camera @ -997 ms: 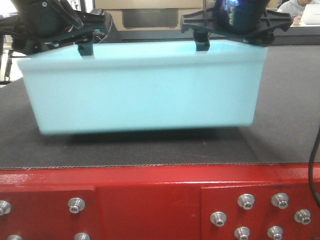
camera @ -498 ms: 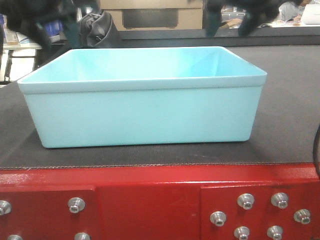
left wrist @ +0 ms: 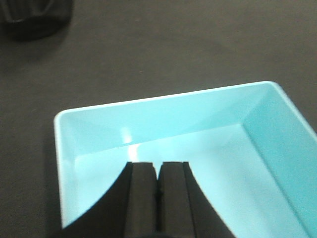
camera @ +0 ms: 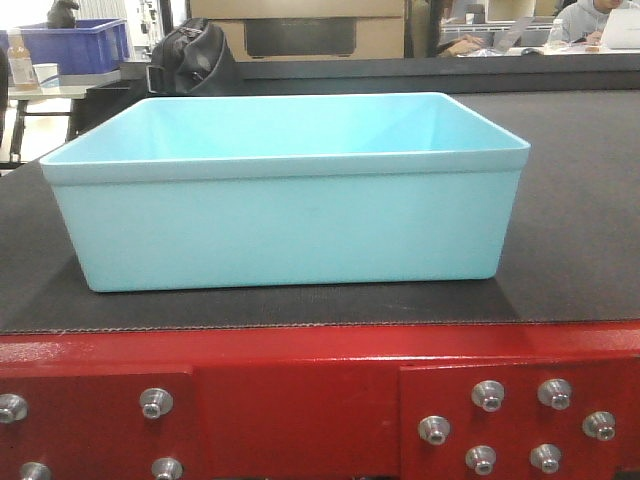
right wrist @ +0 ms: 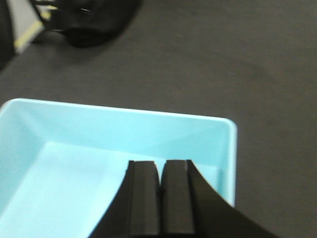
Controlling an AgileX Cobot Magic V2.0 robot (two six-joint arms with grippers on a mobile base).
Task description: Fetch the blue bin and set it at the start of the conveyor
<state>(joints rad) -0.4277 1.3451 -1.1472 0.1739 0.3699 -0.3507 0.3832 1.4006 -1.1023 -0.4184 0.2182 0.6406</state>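
Note:
The blue bin (camera: pixel 290 215) is a pale turquoise tub that rests flat on the dark grey belt of the conveyor start (camera: pixel 570 250), just behind the red bolted panel (camera: pixel 300 400). It is empty. My left gripper (left wrist: pixel 158 166) is shut and empty, high above the bin's left part (left wrist: pixel 198 148). My right gripper (right wrist: pixel 161 163) is shut and empty, high above the bin's right part (right wrist: pixel 74 168). Neither gripper shows in the front view.
Behind the belt are a black bag (camera: pixel 195 55), a cardboard box (camera: pixel 300 30), a dark blue crate (camera: pixel 75 40) on a table at the left, and a seated person (camera: pixel 600 20) at the far right. The black bag also shows in the right wrist view (right wrist: pixel 89 20).
Both grippers let go of the bin's far rim and rose out of the front view. The bin settled flat on the belt and stays still.

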